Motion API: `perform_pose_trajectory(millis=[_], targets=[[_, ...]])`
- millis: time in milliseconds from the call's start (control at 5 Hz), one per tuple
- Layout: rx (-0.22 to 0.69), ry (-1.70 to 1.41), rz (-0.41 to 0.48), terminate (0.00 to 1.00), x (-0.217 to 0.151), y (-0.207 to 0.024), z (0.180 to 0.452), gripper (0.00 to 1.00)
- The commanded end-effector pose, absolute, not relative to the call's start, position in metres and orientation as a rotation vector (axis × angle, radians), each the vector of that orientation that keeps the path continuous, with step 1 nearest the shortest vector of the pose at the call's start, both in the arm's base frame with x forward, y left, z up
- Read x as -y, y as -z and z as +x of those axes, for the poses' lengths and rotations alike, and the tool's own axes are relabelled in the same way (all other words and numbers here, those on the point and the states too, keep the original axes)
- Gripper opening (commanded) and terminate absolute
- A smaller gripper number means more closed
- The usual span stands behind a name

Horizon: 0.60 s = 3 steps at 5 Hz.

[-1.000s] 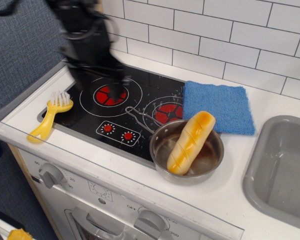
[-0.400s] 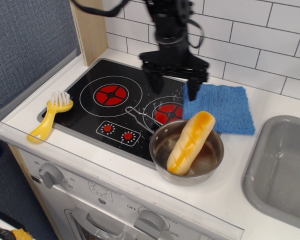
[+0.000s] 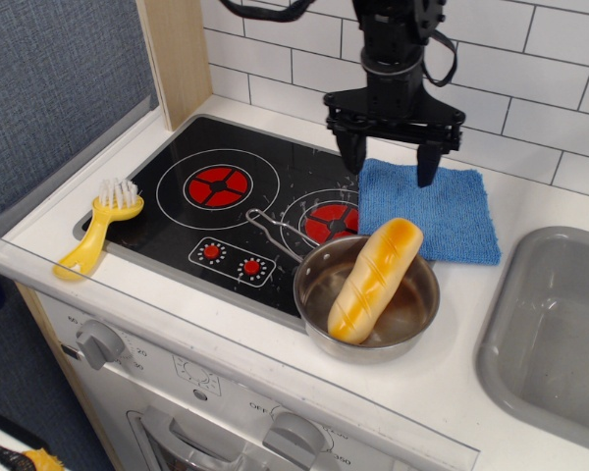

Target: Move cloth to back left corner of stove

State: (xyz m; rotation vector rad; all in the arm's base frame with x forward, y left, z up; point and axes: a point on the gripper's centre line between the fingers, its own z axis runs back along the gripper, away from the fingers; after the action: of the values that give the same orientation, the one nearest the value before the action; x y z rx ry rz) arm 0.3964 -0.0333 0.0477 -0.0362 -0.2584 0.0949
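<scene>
- We see the end effector [image 3: 392, 169] with fingers spread apart above the cloth's [image 3: 442, 214] rear edge, perhaps not touching.
- The cloth lies on the tabletop [image 3: 530, 211], overlapping the stove's [image 3: 177, 221] right edge.

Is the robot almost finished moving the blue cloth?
Not yet. The cloth lies right of the stove, not at its back left corner. The gripper hangs open above the cloth's back edge, holding nothing. Grabbing, carrying and placing are all left.

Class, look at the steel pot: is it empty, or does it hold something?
Not empty. The steel pot stands upright with a yellow bread roll lying slanted inside, one end poking above the rim.
</scene>
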Motion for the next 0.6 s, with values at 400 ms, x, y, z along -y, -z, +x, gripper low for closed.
perform_pose_trajectory(millis=[400], targets=[[0.132, 0.090, -0.013, 0.00, 0.050, -0.009, 0.403, 1.00]])
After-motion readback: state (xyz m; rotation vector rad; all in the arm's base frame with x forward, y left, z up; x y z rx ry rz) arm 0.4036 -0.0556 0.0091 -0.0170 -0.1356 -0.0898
